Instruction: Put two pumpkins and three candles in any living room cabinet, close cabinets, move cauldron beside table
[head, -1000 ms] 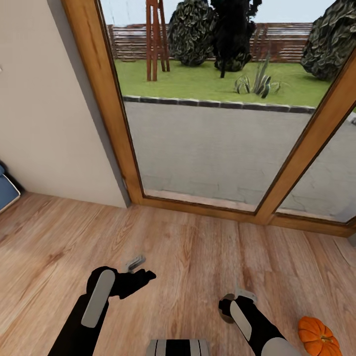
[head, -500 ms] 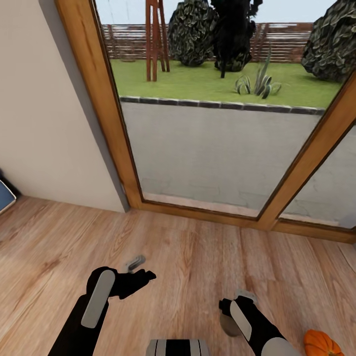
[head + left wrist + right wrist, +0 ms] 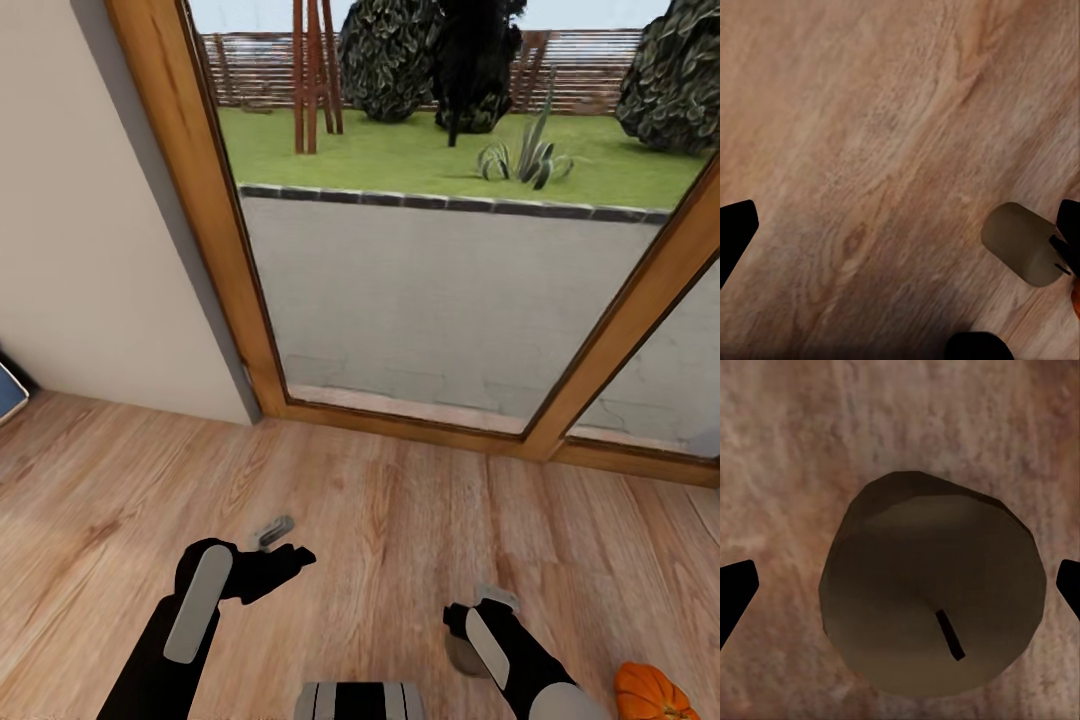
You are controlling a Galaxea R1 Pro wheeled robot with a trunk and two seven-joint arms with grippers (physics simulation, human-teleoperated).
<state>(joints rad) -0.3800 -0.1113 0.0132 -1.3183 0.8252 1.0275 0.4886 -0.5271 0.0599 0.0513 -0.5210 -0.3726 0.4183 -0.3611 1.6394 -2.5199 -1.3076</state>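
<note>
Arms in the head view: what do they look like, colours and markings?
Both arms are matt black with a long pale-grey panel along each forearm. The left gripper has black fingers with a small grey part beside them; the right gripper ends in black fingertips, also with a grey part beside them. No cables or lettering show. Black fingertips show in the wrist views.

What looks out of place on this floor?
A bright-orange ribbed pumpkin and a stubby grey-beige candle sit on the bare wooden floor by the glass door, an odd spot; the candle stands upright under the right gripper.
</note>
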